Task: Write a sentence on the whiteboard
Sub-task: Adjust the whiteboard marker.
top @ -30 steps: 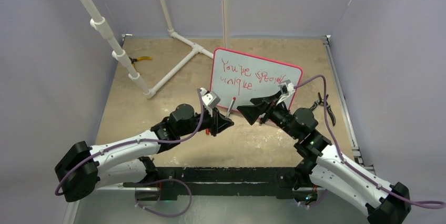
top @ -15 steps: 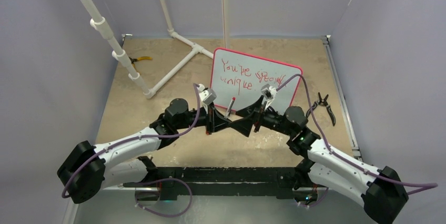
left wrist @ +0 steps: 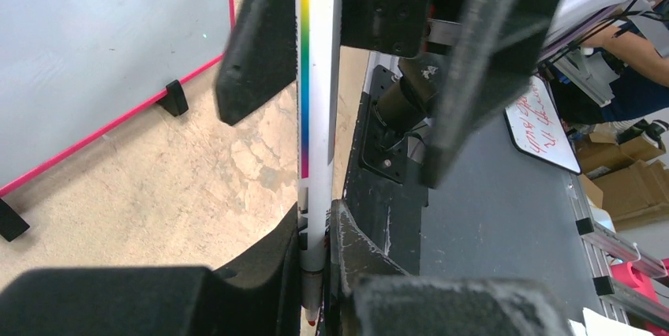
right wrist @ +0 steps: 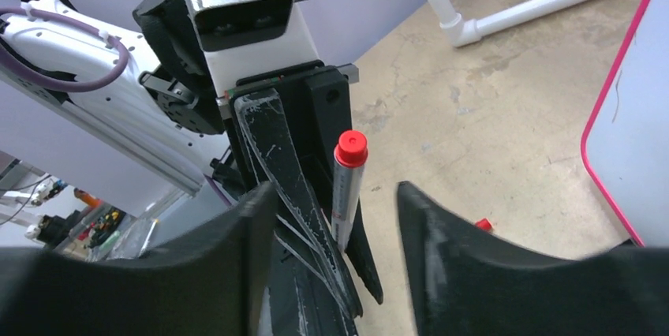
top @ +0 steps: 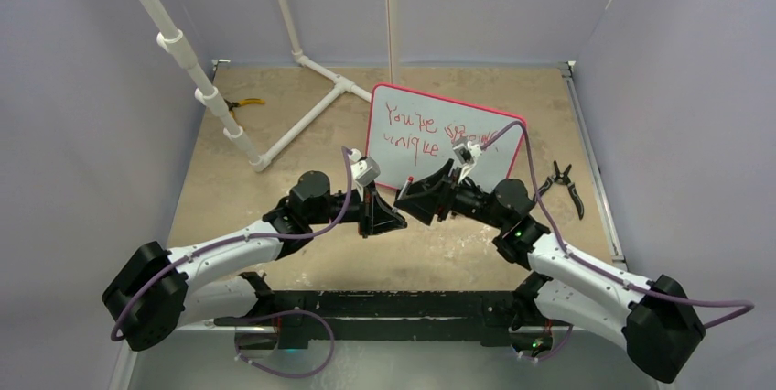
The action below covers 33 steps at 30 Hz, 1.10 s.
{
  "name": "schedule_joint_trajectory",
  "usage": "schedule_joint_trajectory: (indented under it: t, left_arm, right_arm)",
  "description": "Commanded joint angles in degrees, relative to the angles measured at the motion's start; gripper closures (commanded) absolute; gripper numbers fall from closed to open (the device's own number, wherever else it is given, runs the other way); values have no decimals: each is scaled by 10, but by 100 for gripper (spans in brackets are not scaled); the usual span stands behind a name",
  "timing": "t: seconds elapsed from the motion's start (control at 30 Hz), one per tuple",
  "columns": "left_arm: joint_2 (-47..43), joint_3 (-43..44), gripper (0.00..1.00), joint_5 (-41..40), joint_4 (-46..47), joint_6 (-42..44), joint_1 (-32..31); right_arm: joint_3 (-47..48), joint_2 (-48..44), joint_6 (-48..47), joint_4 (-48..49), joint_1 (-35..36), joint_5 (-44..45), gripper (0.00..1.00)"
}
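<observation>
The whiteboard (top: 446, 138) carries the sentence (top: 430, 124) in red across its upper half. Just in front of its near left corner, the left gripper (left wrist: 315, 229) has its fingers pinched on the marker (left wrist: 319, 99). The right gripper (right wrist: 335, 194) has its fingers spread either side of that marker, apparently not yet clamping it

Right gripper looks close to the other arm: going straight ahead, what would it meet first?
Probably the red-capped marker, clamped in the left gripper; it stands just ahead of the open right gripper.
</observation>
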Motion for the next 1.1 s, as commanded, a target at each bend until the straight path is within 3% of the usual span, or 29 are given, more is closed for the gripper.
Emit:
schedule_joint_trajectory:
  t: [0.0, 0.33, 0.73, 0.97, 1.07]
  left_arm:
    - [-3, -4, 100, 4, 18, 7, 0]
    - [-21, -5, 100, -18, -1, 0, -1]
    - [-30, 5, 99, -46, -20, 7, 0]
    - [-73, 12, 45, -130, -96, 18, -1]
    - [-119, 9, 35, -210, -143, 13, 0]
  right_arm:
    - [28, 18, 7, 63, 0, -22, 48]
    - [21, 27, 0, 80, 0, -3, 98]
    - [17, -29, -20, 28, 0, 56, 100]
    - [29, -58, -36, -11, 0, 90, 100]
    - [40, -67, -55, -47, 0, 116, 100]
